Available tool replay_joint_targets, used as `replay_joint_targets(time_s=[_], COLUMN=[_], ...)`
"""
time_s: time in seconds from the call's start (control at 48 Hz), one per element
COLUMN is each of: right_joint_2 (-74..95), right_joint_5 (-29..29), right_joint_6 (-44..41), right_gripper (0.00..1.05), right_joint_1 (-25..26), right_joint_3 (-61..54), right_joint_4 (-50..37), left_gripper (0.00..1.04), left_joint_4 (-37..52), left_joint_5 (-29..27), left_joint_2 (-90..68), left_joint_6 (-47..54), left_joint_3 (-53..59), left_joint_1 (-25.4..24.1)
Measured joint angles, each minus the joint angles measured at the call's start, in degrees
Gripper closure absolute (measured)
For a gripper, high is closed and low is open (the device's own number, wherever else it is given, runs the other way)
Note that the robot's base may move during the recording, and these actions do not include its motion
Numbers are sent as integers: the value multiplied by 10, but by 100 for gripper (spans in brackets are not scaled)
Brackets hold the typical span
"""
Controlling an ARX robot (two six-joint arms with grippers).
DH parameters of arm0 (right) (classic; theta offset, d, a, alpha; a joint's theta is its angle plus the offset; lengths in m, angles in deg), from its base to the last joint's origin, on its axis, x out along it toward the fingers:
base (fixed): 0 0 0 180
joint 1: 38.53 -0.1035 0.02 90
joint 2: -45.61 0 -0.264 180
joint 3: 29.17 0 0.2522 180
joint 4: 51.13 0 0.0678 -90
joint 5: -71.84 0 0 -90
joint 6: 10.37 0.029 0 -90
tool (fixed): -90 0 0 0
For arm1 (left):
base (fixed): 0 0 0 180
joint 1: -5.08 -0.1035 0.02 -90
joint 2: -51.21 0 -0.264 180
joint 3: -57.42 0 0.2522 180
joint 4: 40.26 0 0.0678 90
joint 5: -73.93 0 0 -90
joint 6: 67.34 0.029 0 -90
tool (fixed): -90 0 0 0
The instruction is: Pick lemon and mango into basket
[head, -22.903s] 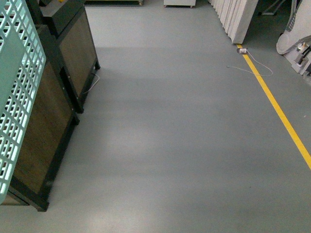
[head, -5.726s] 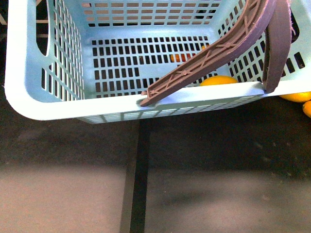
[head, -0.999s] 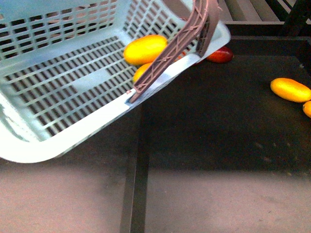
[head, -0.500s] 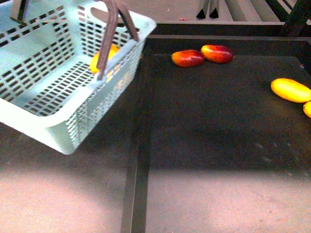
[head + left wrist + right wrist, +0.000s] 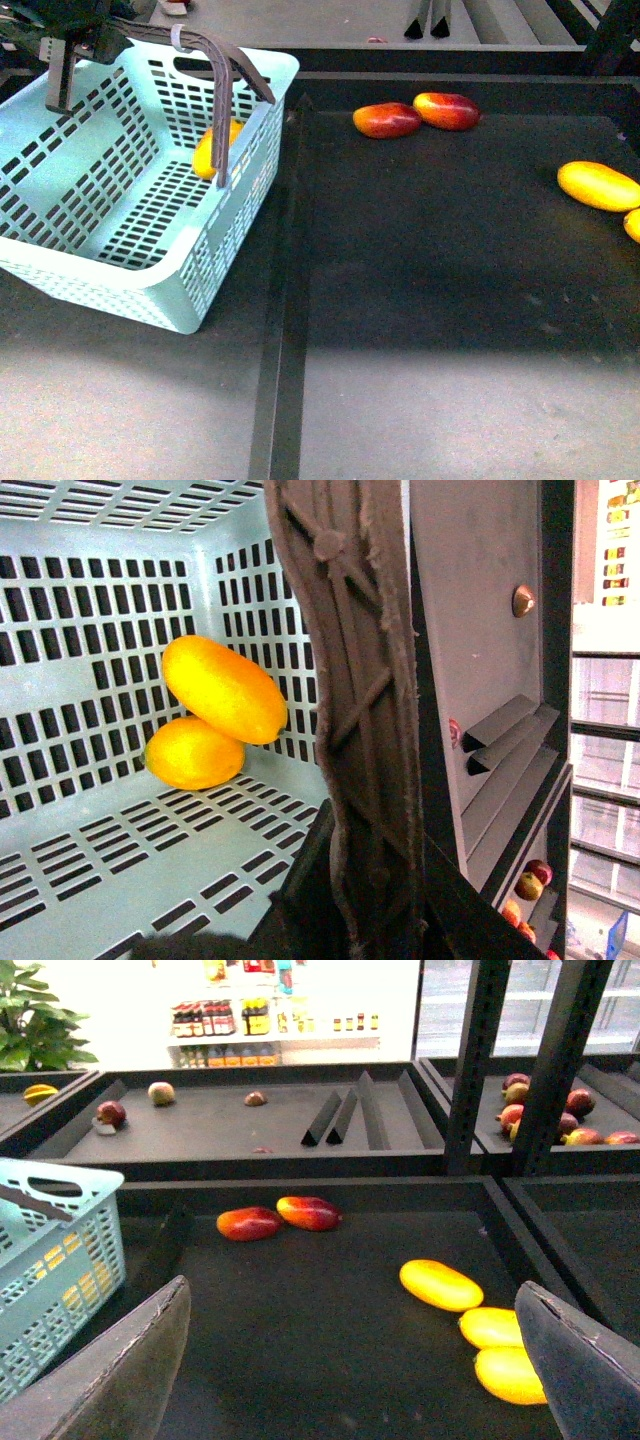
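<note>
The pale teal basket (image 5: 150, 300) hangs at the left edge of the dark shelf, its brown handles (image 5: 222, 70) pulled up together. My left gripper (image 5: 345, 920) is shut on those handles (image 5: 350, 680) and shows as a dark shape (image 5: 78, 22) at the front view's top left. Inside the basket lie two yellow fruits touching each other. The smaller oval one is the lemon (image 5: 193, 752); the longer one resting on it looks like the mango (image 5: 225, 688). My right gripper (image 5: 350, 1380) is open over the dark shelf with nothing between its fingers (image 5: 120, 1370).
Two red-yellow fruits (image 5: 387, 120) (image 5: 447, 110) lie at the back of the dark shelf (image 5: 420, 250). Long yellow fruits (image 5: 598, 185) lie at its right edge; the right wrist view shows three (image 5: 440, 1285). A raised divider (image 5: 285, 300) runs beside the basket. More bins stand behind.
The basket has swung away from the camera to the left and levelled out, with the yellow fruit still in it. The fruits on the shelf have not moved.
</note>
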State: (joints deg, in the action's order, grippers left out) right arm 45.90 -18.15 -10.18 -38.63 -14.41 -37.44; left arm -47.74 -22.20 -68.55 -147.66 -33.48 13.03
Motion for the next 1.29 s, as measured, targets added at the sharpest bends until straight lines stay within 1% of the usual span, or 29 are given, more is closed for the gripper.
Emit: replay_joint_targets(time_s=[0.104,0.125,0.167,0.208,0.271,0.312,0.396,0.437,0.541,0.583,0.625,0.645,0.666,0.708,0.75,0.77,0.791,0.812,0.854,0.874,0.895,0.958,1.062,1.187,1.291], right_joint_2=[0,0,0,0,0,0,0,0,0,0,0,0,0,0,0,0,0,0,0,0,0,0,0,0,0], right_joint_5=[0,0,0,0,0,0,0,0,0,0,0,0,0,1,1,1,2,1,1,1,1,1,1,1,1], right_joint_6=[0,0,0,0,0,0,0,0,0,0,0,0,0,0,0,0,0,0,0,0,0,0,0,0,0], right_gripper=[9,9,9,9,9,9,9,9,9,9,9,9,9,9,9,9,9,9,9,9,9,9,9,9,9], right_joint_1=[0,0,0,0,0,0,0,0,0,0,0,0,0,0,0,0,0,0,0,0,0,0,0,0,0], right_joint_3=[0,0,0,0,0,0,0,0,0,0,0,0,0,0,0,0,0,0,0,0,0,0,0,0,0], right_joint_4=[0,0,0,0,0,0,0,0,0,0,0,0,0,0,0,0,0,0,0,0,0,0,0,0,0], left_gripper=[98,95,87,77,66,57,44,33,10,5,7,9,14,21,27,29,33,36,43,48,54,64,82,102,101], left_joint_4=[1,1,-1,-15,-43,-74,-116,-140,-186,-190,-202,-180,-90,46,168,193,239,278,333,357,373,393,407,411,414], left_joint_5=[-1,-3,-10,-20,-34,-55,-105,-138,-162,-163,-162,-146,-108,-59,-44,-42,-43,-44,-45,-43,-43,-37,-24,-8,2], left_joint_2=[2,2,4,7,16,31,70,105,177,191,203,209,221,236,256,262,276,292,332,364,395,442,479,507,543], left_joint_6=[-3,-3,-3,-4,-9,-20,-43,-60,-77,-78,-82,-57,-9,92,208,252,296,368,475,534,604,689,754,780,789], left_joint_3=[2,3,4,6,7,14,37,55,77,81,82,94,135,196,259,274,302,328,370,394,413,447,506,570,601], left_joint_1=[-1,-1,-1,-2,-2,-2,-7,-12,-11,-5,6,9,12,14,20,22,26,29,32,32,30,22,7,-7,-16])
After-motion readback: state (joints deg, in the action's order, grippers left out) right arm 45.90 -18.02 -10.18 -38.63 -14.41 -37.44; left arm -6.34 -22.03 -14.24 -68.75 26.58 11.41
